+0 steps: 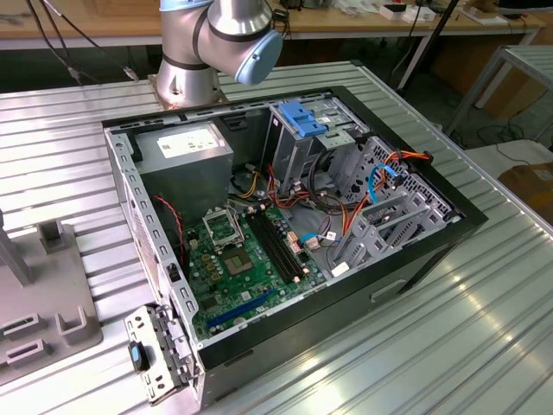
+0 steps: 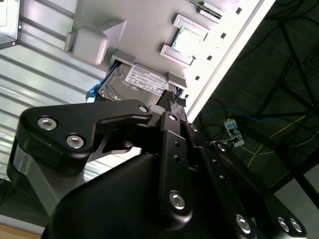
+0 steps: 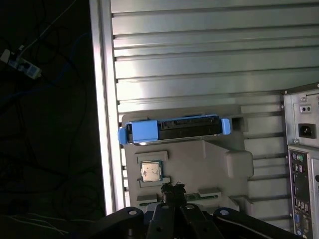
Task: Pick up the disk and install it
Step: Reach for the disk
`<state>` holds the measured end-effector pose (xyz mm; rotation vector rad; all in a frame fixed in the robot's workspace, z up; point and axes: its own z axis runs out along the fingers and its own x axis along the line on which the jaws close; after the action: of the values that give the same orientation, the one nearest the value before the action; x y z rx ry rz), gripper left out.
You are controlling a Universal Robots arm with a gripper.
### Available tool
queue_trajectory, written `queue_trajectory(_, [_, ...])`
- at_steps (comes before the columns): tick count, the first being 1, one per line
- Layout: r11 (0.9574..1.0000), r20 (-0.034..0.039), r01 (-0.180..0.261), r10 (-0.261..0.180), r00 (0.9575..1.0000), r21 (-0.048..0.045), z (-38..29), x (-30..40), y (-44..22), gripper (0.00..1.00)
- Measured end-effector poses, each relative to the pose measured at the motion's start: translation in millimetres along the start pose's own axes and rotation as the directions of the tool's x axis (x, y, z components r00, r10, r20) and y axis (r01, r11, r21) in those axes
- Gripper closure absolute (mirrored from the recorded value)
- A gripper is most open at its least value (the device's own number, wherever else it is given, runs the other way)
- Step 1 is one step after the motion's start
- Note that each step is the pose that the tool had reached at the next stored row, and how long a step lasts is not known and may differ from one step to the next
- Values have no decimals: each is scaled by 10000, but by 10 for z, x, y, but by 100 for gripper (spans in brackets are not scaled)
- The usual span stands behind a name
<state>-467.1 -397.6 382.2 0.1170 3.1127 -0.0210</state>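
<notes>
Currently, at the exterior view's left: grey fixture (image 1: pixel 39 298) on the ribbed tabletop (image 1: pixel 484 346). Next right, far side: arm (image 1: pixel 216 39), its base just beyond the case (image 1: pixel 432 251). The case lies flat with its lid off. Inside it, a grey box (image 1: pixel 186 147) sits in the far left corner, a green board (image 1: pixel 246 259) on the floor, and a blue latch (image 1: pixel 304 117) on the far drive cage.

In the first wrist view: disk (image 3: pixel 174 128), blue rails at its sides, seated in a slot of the fixture near the tabletop's edge; chip (image 3: pixel 149 171) in a pocket just beside it. Hand (image 3: pixel 172 190) hovers over the fixture, apart from the disk, fingertips drawn narrow together, holding nothing.
</notes>
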Motion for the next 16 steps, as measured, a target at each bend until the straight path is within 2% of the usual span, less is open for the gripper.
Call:
queue_trajectory(3, [10000,0,0,0,10000,0,0,2,0,89])
queue_trajectory(7, [10000,0,-1,1,10000,0,0,43,-3,89])
queue_trajectory(9, [10000,-1,0,0,10000,0,2,54,30,89])
queue_trajectory(10, [10000,-1,0,0,10000,0,3,60,113,89])
queue_trajectory(11, [10000,0,-2,2,10000,0,5,65,166,89])
queue_trajectory(12, [10000,0,0,0,10000,0,15,80,283,89])
queue_trajectory(14, [10000,2,-1,1,10000,1,21,105,339,89])
queue_trajectory(16, [10000,-1,-1,1,10000,2,27,160,385,89])
